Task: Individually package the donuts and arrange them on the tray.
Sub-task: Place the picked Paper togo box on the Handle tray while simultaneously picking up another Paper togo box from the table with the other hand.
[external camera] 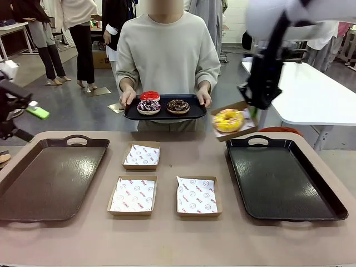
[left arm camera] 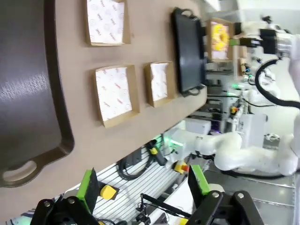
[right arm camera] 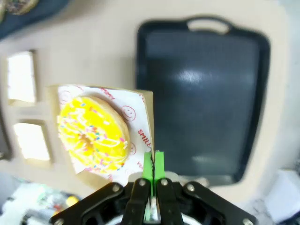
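Yellow donut (external camera: 228, 119) is sitting in a paper-lined box (external camera: 239, 134), hanging over the far edge of the right tray (external camera: 328, 206). Right gripper (right arm camera: 153, 164) is pinching the box's rim. Left gripper (left arm camera: 143, 185) is hovering, jaws spread, empty. Red donut (external camera: 150, 96), sprinkled donut (external camera: 148, 105) and chocolate donut (external camera: 178, 105) are lying on the person's tray (external camera: 167, 116).

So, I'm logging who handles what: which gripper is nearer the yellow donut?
Right. The right gripper is shut on the rim of the box carrying the yellow donut, just beside it. The left gripper hangs open at the table's left side, far from it.
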`<state>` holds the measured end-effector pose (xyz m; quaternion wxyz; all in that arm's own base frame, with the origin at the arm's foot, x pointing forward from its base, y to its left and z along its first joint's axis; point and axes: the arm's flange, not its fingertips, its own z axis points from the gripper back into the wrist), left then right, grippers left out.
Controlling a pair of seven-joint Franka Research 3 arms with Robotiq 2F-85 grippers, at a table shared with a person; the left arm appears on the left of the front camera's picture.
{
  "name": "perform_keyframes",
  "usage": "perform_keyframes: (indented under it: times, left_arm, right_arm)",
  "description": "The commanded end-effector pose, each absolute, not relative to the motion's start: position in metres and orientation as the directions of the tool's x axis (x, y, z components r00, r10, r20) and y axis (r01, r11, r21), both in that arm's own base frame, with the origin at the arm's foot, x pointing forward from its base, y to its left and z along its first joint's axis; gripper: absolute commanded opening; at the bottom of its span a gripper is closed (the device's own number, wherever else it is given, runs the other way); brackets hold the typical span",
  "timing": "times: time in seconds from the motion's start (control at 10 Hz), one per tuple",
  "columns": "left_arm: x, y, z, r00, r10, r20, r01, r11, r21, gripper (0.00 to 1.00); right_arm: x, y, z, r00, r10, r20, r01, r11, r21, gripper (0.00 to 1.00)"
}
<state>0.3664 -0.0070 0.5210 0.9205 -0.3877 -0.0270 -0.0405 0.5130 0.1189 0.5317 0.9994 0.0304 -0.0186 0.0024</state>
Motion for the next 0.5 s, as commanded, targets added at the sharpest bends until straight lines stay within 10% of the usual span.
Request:
perform_keyframes:
  times: [0.0, 0.4]
  left_arm:
    - [0.393, -0.042, 0.529, 0.996, -0.076, 0.036, 0.083, 0.797, -0.598, 1.0]
    - [0.434, -0.141, 0.528, 0.994, -0.093, 0.054, 0.107, 0.91, -0.4, 1.0]
  right_arm:
    - [0.504, 0.067, 0.508, 0.997, -0.013, 0.082, 0.003, 0.992, 0.125, 0.01]
    - [0.523, 0.009, 0.456, 0.999, -0.032, 0.044, 0.023, 0.979, 0.202, 0.01]
